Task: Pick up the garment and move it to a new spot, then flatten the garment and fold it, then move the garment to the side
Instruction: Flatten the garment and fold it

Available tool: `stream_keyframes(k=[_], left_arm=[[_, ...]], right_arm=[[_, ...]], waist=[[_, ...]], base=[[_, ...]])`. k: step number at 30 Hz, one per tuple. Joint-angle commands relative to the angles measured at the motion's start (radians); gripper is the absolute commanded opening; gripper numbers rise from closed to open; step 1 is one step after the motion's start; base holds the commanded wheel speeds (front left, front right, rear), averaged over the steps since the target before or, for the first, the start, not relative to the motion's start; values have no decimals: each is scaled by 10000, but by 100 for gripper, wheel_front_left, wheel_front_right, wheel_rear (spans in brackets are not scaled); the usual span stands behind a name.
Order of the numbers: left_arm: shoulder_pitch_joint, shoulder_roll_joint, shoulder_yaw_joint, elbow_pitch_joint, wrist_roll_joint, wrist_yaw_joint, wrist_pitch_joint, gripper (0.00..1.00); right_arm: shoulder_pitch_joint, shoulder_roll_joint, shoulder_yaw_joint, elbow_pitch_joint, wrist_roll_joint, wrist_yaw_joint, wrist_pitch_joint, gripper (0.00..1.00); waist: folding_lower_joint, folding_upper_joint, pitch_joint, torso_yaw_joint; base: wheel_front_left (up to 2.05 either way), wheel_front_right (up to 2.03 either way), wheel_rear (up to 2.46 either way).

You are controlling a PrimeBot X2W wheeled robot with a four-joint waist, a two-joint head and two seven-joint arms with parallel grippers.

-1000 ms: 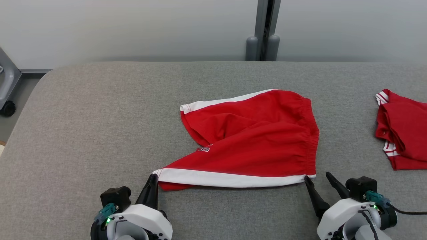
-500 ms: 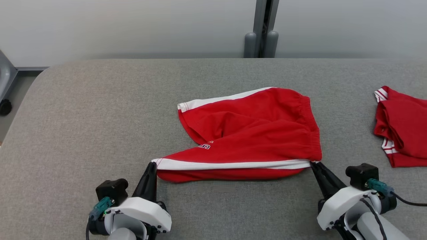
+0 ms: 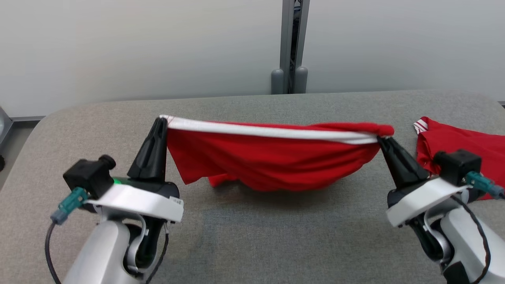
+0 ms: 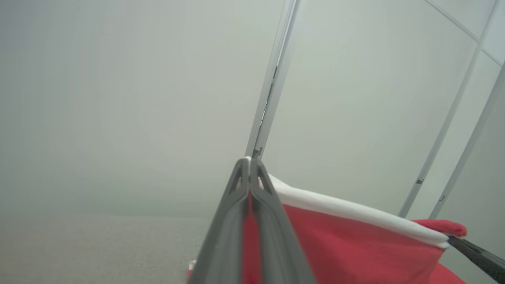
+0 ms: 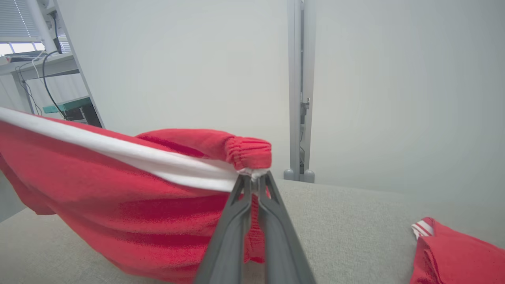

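Observation:
The garment is a pair of red shorts with a white side stripe, hanging stretched between my two grippers above the grey table. My left gripper is shut on the stripe's left corner, and the left wrist view has its fingertips pinching the white edge of the garment. My right gripper is shut on the waistband end, its tips clamped under the bunched elastic of the garment. The cloth sags in the middle, its lowest fold close to the table.
A second red garment with white stripes lies folded at the table's right edge, close behind my right wrist, also seen as the red pile. A grey post stands against the pale wall behind the table.
My right gripper closed on the waistband end. Both grippers then rose and lifted the shorts off the table, stretched between them. The head camera tilted up.

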Motion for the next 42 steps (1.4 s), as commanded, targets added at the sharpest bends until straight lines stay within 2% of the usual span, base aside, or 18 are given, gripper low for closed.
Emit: stream_keyframes(k=[1, 10, 14, 20, 26, 30, 35, 36, 37, 38, 39, 41, 42], left_arm=[[-365, 204, 50, -327, -2, -53, 211, 0], [-2610, 811, 234, -1696, 237, -18, 1225, 0], [-3593, 840, 181, -1823, 349, -6, 1585, 0], [-4991, 841, 113, -1081, 469, -174, 1766, 0], [-6548, 662, -183, 747, 1018, -442, 924, 0], [-6600, 456, -585, 1309, 1274, -624, 376, 0], [-5006, 503, -863, 1008, 1065, -627, 97, 0], [-4649, 522, -872, 866, 1028, -585, 66, 0], [-4301, 546, -879, 705, 1012, -511, 46, 0], [-3953, 553, -882, 529, 974, -451, 28, 0], [-3626, 574, -890, 370, 966, -376, 7, 0], [-3000, 629, -894, 33, 964, -203, -39, 0], [-2732, 640, -880, -117, 909, -122, -45, 0]], right_arm=[[-402, -155, -31, -86, 87, -2, -5, 0], [-2661, -526, 235, -122, 151, -2, -2, 0], [-3791, -698, 280, -225, 540, -2, 231, 0], [-5275, -776, 293, 243, 1370, -2, 1209, 0], [-6560, -798, 1044, 1517, 1605, -2, 1359, 0], [-6387, -791, 1969, 1938, 1701, -2, 750, 0], [-5228, -710, 3321, 2287, 2129, -2, 293, 0], [-5006, -727, 3461, 2345, 2237, -2, 261, 11], [-4790, -745, 3582, 2395, 2367, -2, 199, 29], [-4569, -737, 3647, 2426, 2514, -2, 178, 42], [-4352, -721, 3702, 2446, 2657, -2, 124, 48], [-3930, -676, 3819, 2492, 2933, -2, 80, 76], [-3748, -673, 3880, 2510, 3021, -2, 56, 100]], waist=[[0, 0, -105, -38], [0, 0, -53, -95], [0, 0, 310, -79], [0, 0, 1131, 8], [0, 0, 2005, 176], [0, 0, 2233, 191], [0, 0, 2168, 58], [0, 0, 2152, 40], [0, 0, 2133, 31], [0, 0, 2112, 22], [0, 0, 2096, 14], [0, 0, 2066, -10], [0, 0, 2050, -23]], base=[[0, 0, 0], [0, 0, 0], [0, 0, 0], [0, 0, 0], [0, 0, 0], [0, 0, 0], [0, 0, 0], [0, 0, 0], [0, 0, 0], [0, 0, 0], [0, 0, 0], [0, 0, 0], [0, 0, 0]])
